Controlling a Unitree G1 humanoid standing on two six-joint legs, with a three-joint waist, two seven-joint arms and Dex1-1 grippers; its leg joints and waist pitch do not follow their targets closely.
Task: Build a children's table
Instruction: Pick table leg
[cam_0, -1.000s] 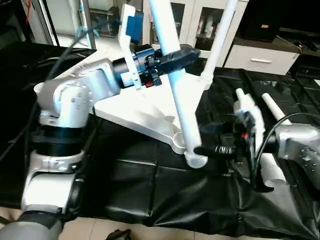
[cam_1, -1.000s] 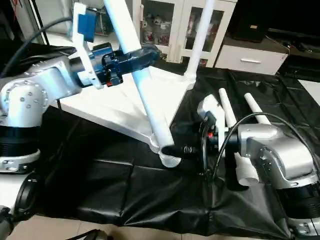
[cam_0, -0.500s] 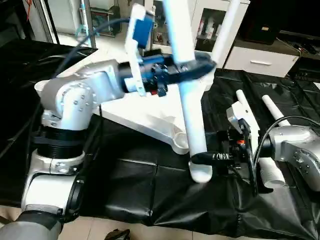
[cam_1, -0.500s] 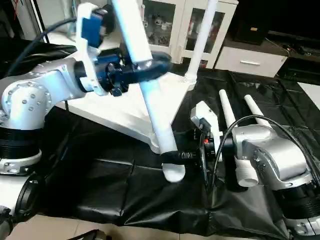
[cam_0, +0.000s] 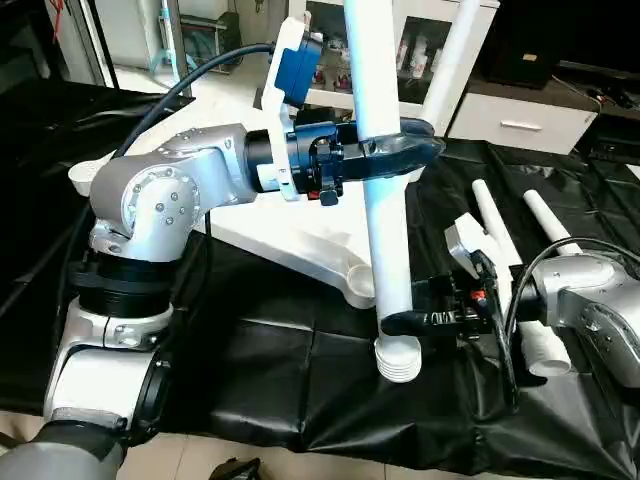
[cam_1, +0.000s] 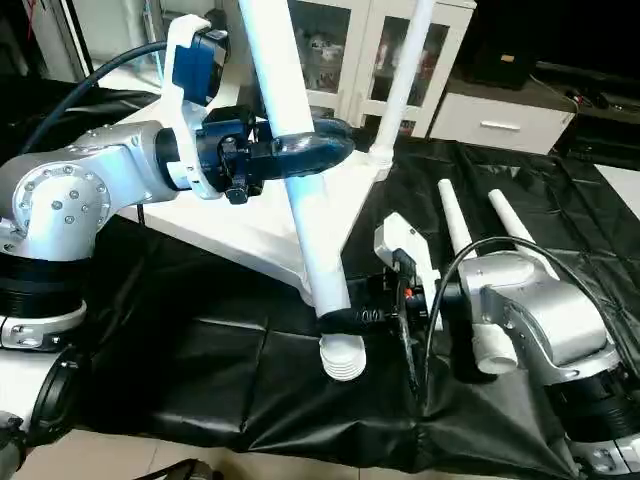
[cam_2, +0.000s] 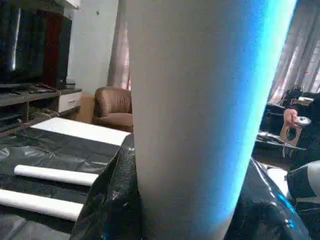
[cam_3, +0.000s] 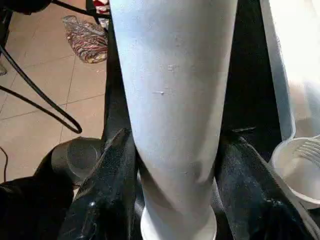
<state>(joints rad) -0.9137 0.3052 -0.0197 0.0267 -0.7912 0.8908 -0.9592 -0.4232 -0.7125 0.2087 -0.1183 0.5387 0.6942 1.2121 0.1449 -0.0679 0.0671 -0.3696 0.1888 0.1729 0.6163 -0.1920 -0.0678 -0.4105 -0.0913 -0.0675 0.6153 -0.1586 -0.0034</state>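
Children's table top, the white ribbed plastic slab, lies underside up on the black plastic sheet, and I hold one long tapered white tube leg nearly upright, my left gripper clamped round its middle and my right gripper pinching it just above the threaded end. That end hangs beside the round corner socket, not over it; if I lower now it may hit the rim, cross-thread, or shove the top along the sheet

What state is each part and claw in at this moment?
Held leg: near upright, lifted, threaded end hanging beside the corner socket, not in it.
Tabletop: upside down on the black sheet.
Fitted leg: standing in the far corner.
Two spare legs: lying flat on the sheet.
Left claw: shut on the held leg, higher up.
Right claw: shut on the held leg, near its threaded end.
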